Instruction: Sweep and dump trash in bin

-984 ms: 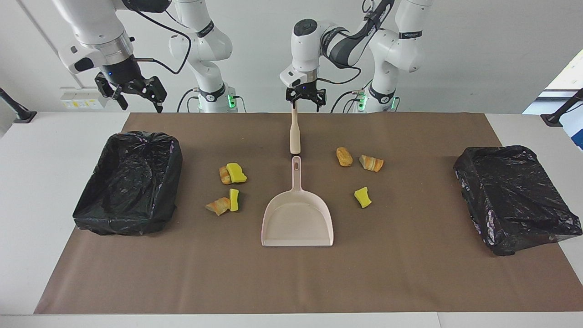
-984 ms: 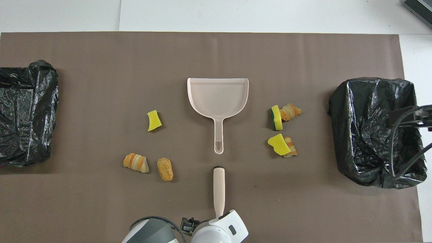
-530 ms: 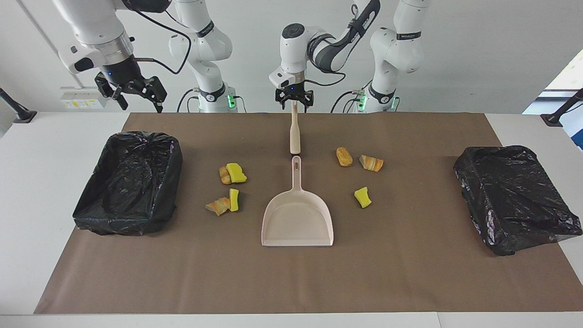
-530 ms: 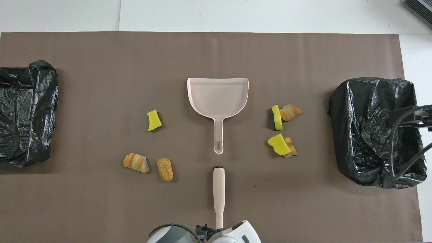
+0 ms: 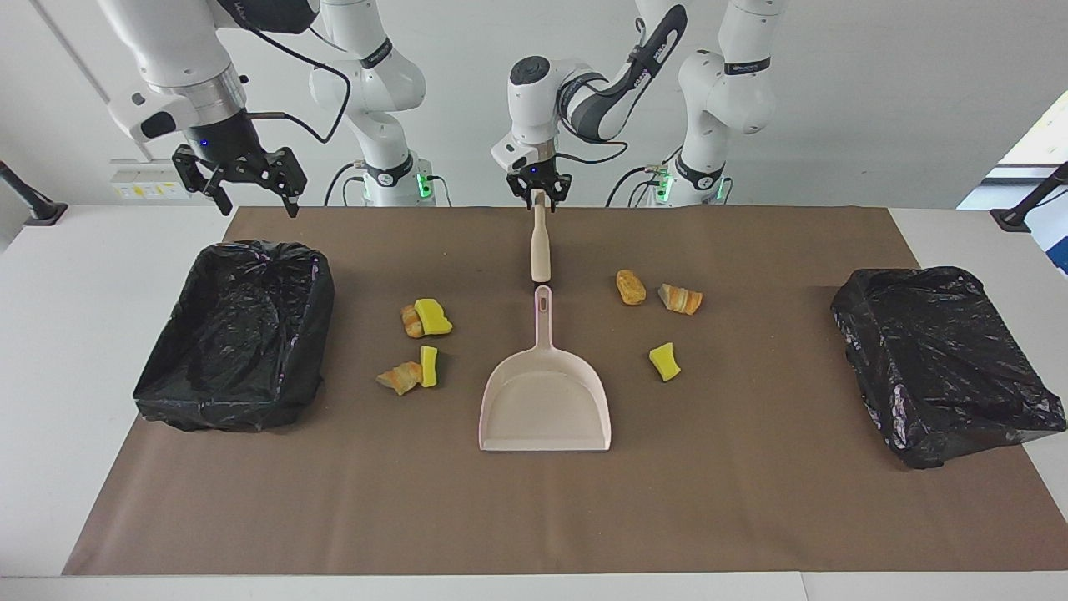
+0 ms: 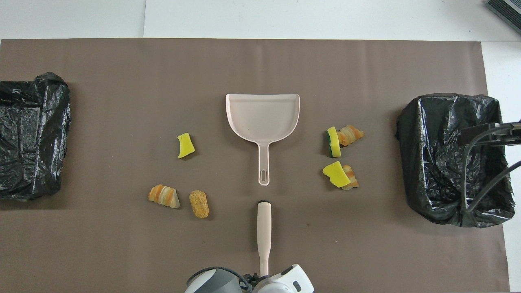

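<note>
The trash is several small chunks on the brown mat. Toward the right arm's end lie two pairs: a yellow wedge (image 5: 432, 315) against an orange lump, and a striped lump (image 5: 399, 377) against a yellow wedge. Toward the left arm's end lie a brown lump (image 5: 631, 286), a striped lump (image 5: 680, 299) and a yellow wedge (image 5: 664, 361). The beige dustpan (image 5: 544, 401) lies between the groups, its handle pointing at the robots. A beige brush handle (image 5: 541, 246) lies in line with it. My left gripper (image 5: 540, 190) is open at that handle's thin end. My right gripper (image 5: 257, 194) is open in the air.
A black-lined bin (image 5: 250, 250) stands at the right arm's end of the table, under my right gripper. A second black-lined bin (image 5: 909, 280) stands at the left arm's end. The brown mat (image 5: 534, 517) covers most of the table.
My left gripper has moved along the brush handle toward the robots and come lower, to the thin end. My right gripper has turned a little. The brush, dustpan and trash have not moved.
</note>
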Motion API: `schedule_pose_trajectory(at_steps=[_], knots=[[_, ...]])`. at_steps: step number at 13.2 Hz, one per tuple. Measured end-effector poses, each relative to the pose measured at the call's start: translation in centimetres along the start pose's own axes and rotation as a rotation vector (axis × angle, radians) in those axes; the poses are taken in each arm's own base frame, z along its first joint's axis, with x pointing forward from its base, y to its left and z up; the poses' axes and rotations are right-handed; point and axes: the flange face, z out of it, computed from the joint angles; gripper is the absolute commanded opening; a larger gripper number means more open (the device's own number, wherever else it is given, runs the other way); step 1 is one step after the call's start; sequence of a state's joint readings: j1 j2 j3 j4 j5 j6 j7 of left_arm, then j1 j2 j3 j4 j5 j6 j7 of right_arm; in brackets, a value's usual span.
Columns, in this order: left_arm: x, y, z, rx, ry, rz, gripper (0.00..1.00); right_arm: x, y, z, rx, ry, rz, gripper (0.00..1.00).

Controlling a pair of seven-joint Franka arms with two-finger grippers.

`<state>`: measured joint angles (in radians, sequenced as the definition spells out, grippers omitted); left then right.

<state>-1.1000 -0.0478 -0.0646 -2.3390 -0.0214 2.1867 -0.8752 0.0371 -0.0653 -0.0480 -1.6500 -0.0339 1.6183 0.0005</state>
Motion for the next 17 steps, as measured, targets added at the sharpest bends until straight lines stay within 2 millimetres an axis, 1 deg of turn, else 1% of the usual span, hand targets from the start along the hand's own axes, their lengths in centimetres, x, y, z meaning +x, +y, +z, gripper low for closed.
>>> schedule_pose_trajectory(at_steps=[2,4,5,6,7,8,9,10,11,12,14,15,16,17], knots=[[0.0,-0.5,0.0,0.024,-0.021,-0.007,0.00,0.7,-2.9,1.8,0.000,-0.023,0.035,1.00],[0.6,-1.6,-1.0,0.058,-0.055,-0.030,0.00,1.7,-7.1,4.0,-0.001,-0.052,0.042,1.00],[1.2,-2.7,-1.9,0.087,-0.086,-0.054,0.00,2.3,-9.6,5.3,-0.002,-0.068,0.038,1.00],[1.8,-4.3,-3.0,0.120,-0.121,-0.084,0.00,2.9,-12.3,7.1,-0.002,-0.087,0.054,1.00],[2.2,-5.9,-3.9,0.146,-0.152,-0.113,0.00,3.9,-15.2,9.3,0.002,-0.096,0.084,1.00],[2.6,-7.4,-4.2,0.159,-0.170,-0.140,0.00,4.9,-18.0,11.6,0.005,-0.094,0.104,1.00],[3.1,-8.6,-4.1,0.164,-0.181,-0.166,0.00,5.5,-20.7,13.8,0.011,-0.097,0.119,1.00],[3.6,-9.9,-3.6,0.169,-0.195,-0.193,0.00,5.8,-22.8,15.5,0.017,-0.104,0.130,1.00],[4.3,-11.2,-2.9,0.172,-0.210,-0.217,0.00,5.9,-24.5,16.8,0.026,-0.112,0.134,1.00],[5.3,-12.9,-2.4,0.165,-0.223,-0.230,0.00,5.9,-25.8,17.6,0.039,-0.119,0.137,1.00],[8.3,-17.1,-1.7,0.135,-0.227,-0.233,0.00,5.6,-27.8,18.2,0.068,-0.124,0.153,1.00],[10.1,-19.6,-1.3,0.130,-0.209,-0.223,0.00,5.5,-28.7,18.4,0.090,-0.122,0.164,1.00],[11.5,-21.8,-0.9,0.128,-0.198,-0.216,0.00,5.3,-29.7,18.7,0.103,-0.122,0.162,1.00],[12.7,-23.3,-1.0,0.123,-0.191,-0.219,0.00,4.9,-30.9,19.3,0.107,-0.130,0.151,1.00]])
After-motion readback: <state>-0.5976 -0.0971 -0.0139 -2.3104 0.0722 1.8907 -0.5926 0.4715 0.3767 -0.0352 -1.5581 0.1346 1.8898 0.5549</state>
